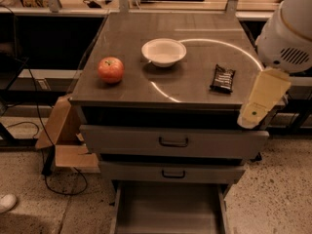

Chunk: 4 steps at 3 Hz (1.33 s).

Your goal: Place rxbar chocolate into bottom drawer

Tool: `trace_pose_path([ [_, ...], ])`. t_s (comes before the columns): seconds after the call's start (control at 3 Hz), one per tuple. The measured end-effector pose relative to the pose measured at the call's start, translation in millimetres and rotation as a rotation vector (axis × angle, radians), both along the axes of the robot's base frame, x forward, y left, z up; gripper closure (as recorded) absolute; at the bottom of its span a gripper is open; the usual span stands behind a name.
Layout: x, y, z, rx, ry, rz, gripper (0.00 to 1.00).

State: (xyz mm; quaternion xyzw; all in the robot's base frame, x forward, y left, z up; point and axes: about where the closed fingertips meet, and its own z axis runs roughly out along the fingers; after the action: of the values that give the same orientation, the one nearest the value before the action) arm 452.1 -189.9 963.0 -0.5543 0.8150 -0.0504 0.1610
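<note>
Near the jaws at right lies flat black rxbar chocolate [223, 78].

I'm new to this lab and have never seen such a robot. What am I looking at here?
One camera looks down at a grey cabinet from the front; where it is mounted is unknown. The white and cream shape at the right edge is the robot's arm, with its gripper hanging by the cabinet's front right corner, nothing seen in it. On top lie a red apple, a white bowl and the rxbar chocolate, a black-wrapped bar. Under two upper drawers, the bottom drawer stands pulled open.
</note>
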Motion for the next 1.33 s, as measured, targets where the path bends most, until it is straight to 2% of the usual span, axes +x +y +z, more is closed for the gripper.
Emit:
trace_pose_path([
  [0.33,1,4,-12,-0.038,0.032,-0.119,0.0],
  [0.67,1,3,-10,-0.026,0.027,-0.165,0.0],
  [1.0,6,8,-15,-0.02,0.03,-0.172,0.0],
  [1.33,22,5,-32,-0.037,0.067,-0.233,0.0],
])
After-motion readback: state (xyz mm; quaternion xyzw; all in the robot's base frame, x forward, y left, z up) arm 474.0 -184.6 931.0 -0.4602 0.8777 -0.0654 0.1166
